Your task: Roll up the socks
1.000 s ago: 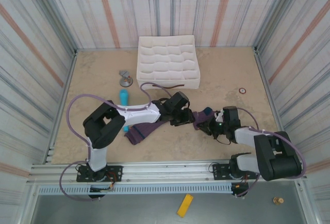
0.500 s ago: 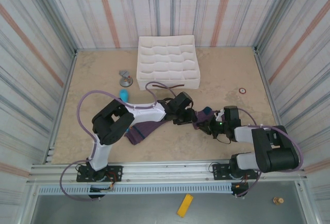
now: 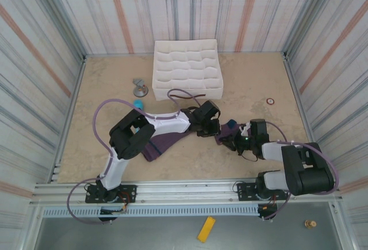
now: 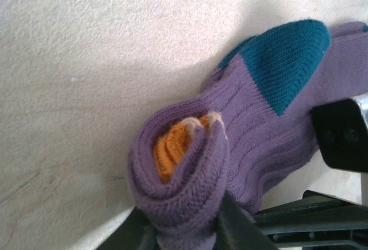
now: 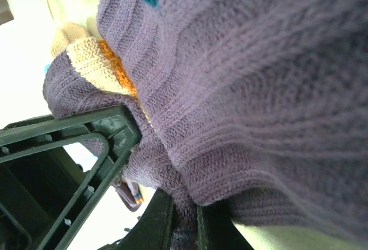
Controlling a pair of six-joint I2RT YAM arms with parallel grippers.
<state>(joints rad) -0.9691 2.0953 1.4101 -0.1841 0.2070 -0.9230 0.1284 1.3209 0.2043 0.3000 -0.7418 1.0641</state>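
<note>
The left gripper [image 4: 184, 235] is clamped on the rolled end of the socks [image 4: 253, 118], likely so the roll cannot spring open, while the right gripper [image 5: 183, 224], nearly closed, nips the purple knit beside the roll on the bench [image 4: 86, 60].

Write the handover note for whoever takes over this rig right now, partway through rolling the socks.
Left gripper: closed on the rolled end of the socks; orange knit shows in the coil's core.
Right gripper: shut, pinching purple knit beside the roll.
Position: both grippers meet mid-table. The teal heel lies flat just past the roll, and a flat purple length runs beneath the left arm.
Done: roll started at one end.
Left: probably wind in the flat lengths, then secure the bundle.
</note>
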